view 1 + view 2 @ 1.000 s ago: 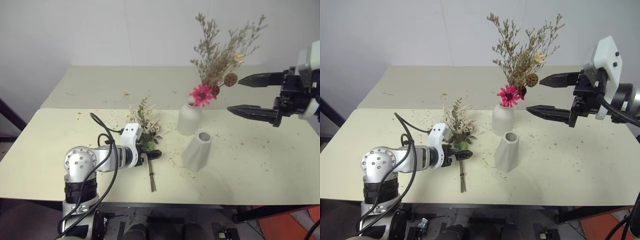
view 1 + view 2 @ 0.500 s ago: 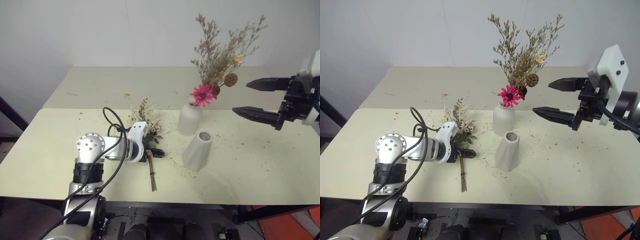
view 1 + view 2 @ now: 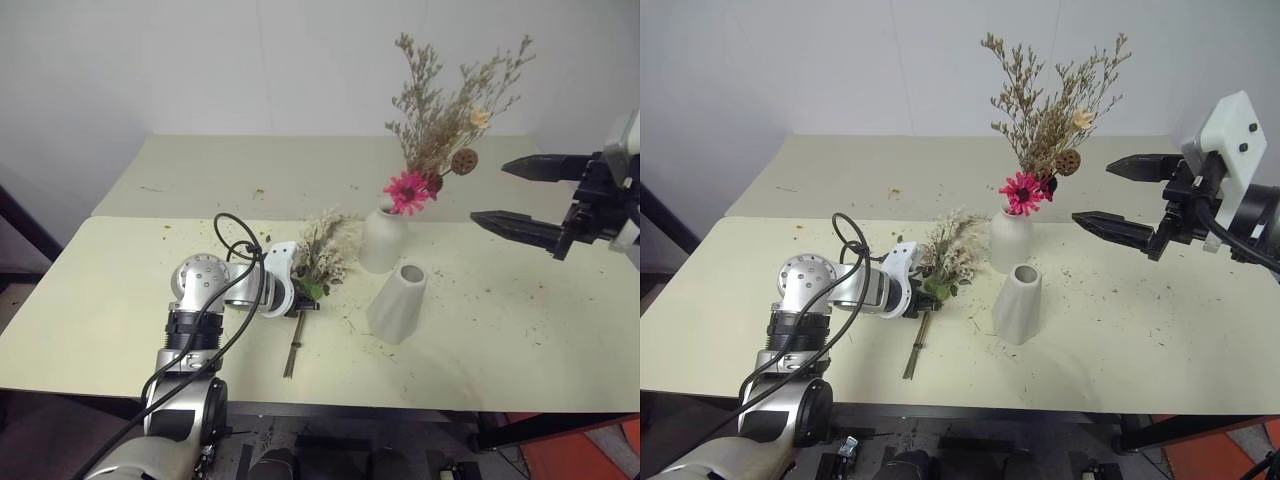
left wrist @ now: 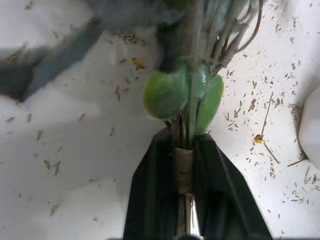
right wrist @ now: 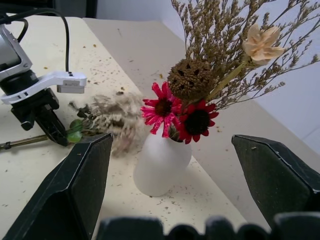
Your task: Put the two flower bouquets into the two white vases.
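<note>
The fuller bouquet (image 3: 325, 248) lies tilted on the table, its head toward the vases and its stems (image 3: 292, 350) trailing toward the front edge. My left gripper (image 3: 299, 305) is shut on its wrapped stems (image 4: 183, 165), just below the green leaves (image 4: 175, 95). The slim bouquet (image 3: 440, 110), with its magenta daisy (image 5: 160, 110) and brown pod (image 5: 190, 77), stands upright in the bottle-shaped white vase (image 3: 381, 240). The cone-shaped white vase (image 3: 398, 300) stands empty in front of it. My right gripper (image 3: 488, 191) hangs open in the air to the right of the slim bouquet.
Dry plant crumbs (image 3: 470, 290) are scattered over the cream table (image 3: 100, 310). A second table (image 3: 230, 165) adjoins it at the back, against a white wall. A black cable (image 3: 235, 240) loops above my left arm.
My left gripper has closed on the fuller bouquet's stems. The bouquet has swung so its head points toward the vases and its stem end has shifted left. The right gripper has barely moved.
</note>
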`<state>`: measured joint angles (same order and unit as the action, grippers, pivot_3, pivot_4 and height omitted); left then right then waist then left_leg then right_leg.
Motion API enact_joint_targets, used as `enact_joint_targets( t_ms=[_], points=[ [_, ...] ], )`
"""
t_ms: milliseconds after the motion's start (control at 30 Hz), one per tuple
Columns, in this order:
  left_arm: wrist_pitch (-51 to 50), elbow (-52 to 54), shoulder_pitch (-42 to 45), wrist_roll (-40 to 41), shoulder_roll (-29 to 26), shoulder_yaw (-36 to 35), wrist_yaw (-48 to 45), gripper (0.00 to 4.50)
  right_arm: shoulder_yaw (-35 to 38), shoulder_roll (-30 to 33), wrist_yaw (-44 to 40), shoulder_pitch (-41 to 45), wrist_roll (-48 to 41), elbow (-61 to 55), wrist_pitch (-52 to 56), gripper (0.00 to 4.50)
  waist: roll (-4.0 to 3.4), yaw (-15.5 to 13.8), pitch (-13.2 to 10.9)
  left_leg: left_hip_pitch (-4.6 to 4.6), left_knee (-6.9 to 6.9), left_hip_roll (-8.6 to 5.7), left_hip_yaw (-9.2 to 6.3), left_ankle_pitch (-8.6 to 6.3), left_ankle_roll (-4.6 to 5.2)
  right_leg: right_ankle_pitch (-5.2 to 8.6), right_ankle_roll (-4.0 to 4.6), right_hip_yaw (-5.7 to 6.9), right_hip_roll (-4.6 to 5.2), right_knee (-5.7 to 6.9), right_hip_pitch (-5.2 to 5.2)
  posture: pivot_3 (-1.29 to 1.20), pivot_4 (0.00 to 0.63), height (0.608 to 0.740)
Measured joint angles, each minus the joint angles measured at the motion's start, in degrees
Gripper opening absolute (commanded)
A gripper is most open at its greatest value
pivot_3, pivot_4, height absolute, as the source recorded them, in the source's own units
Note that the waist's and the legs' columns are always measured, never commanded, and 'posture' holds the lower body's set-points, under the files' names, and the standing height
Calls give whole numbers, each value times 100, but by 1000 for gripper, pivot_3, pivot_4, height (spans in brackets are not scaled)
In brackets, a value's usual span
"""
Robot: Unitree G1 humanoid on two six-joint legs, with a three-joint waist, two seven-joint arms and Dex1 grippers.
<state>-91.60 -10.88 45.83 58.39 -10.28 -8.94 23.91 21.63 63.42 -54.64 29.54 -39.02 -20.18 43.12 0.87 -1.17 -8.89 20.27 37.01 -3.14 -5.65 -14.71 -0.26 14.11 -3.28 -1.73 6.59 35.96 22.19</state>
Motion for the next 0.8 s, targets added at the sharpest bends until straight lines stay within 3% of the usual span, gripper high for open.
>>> enact_joint_targets(
  t_ms=[267, 400, 567, 700, 800],
  points=[
    [104, 488, -95, -812, 34, -101, -478, 111, 27, 0, 86, -36, -18, -2, -1, 4500, 9, 52, -3, 7, -2, 5, -1, 2, -5, -1, -3, 1, -2, -1, 9, 0, 150, 740],
    [577, 1207, -226, -1058, -455, -409, -902, 111, 263, 60, 73, -198, -72, -9, 68, 4500, 19, 131, -9, 24, -4, 12, 2, 19, -33, -1, -2, -3, -7, -6, 29, 0, 150, 740],
    [2299, 2413, -756, -1039, -1381, -921, -2653, 111, 1073, 322, -492, -929, -367, -12, 305, 4500, 16, 84, -8, 54, -3, 10, 6, 20, -36, -2, -1, -4, -5, -18, 51, 0, 150, 740],
    [3097, 2317, -594, -354, -1713, -1615, -4260, 111, 1808, 407, -1330, -1945, -320, -92, 216, 4500, 17, 3, -8, 59, 10, 12, 0, -4, 6, -2, 0, 22, -3, -21, 42, 0, 150, 740],
    [3576, 1911, -184, 29, -1718, -1704, -5332, 111, 2261, 393, -1905, -2735, 5, -204, -139, 4500, 16, -9, -8, 47, 20, 11, -1, -7, 11, -2, -2, 32, -2, -20, 17, 0, 150, 740]
  ],
)
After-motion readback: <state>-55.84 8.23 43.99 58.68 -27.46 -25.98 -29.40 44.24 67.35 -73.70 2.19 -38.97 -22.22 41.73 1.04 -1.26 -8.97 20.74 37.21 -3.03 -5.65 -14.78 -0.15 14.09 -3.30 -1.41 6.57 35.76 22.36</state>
